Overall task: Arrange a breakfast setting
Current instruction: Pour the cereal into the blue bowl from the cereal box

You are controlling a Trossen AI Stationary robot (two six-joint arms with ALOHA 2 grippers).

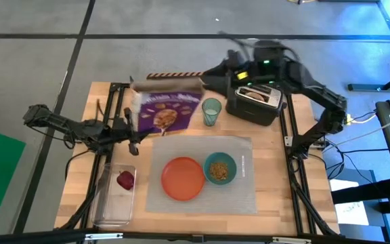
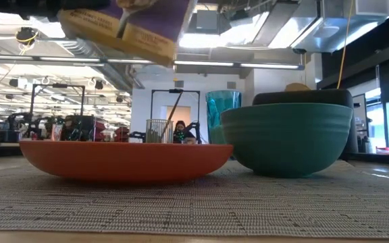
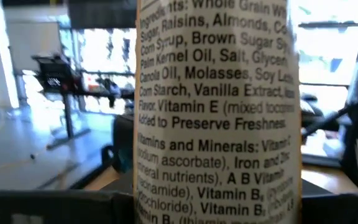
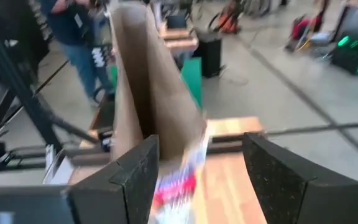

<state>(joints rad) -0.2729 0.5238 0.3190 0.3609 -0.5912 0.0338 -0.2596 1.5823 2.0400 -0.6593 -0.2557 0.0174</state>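
The purple cereal box (image 1: 164, 108) is lifted over the table's far left part, its open brown top (image 1: 175, 83) toward the far edge. It also shows at the top of the low view (image 2: 127, 27). My left gripper (image 1: 134, 132) is shut on it. My right gripper (image 4: 201, 162) is open at the box's top flap (image 4: 148, 106), left of the black toaster (image 1: 256, 102). The orange plate (image 1: 183, 178) and the teal bowl (image 1: 220, 167), with cereal in it, rest on the grey placemat (image 1: 202, 196). The green cup (image 1: 211, 110) stands behind the mat. The spoon is out of view. My left gripper holds the cereal box by its narrow side panel (image 3: 216, 124), near the box's near left corner, coming level from the table's left. The box fills the middle of the wrist view, with the fingers showing on both sides. The box is lifted clear of the table and tilted. Of my right gripper I cannot tell whether a finger touches the flap.
The dark red fruit (image 1: 125, 179) lies in a clear tray (image 1: 114, 203) at the near left. The toaster stands at the far right, under my right arm. Bare wood shows to the right of the placemat.
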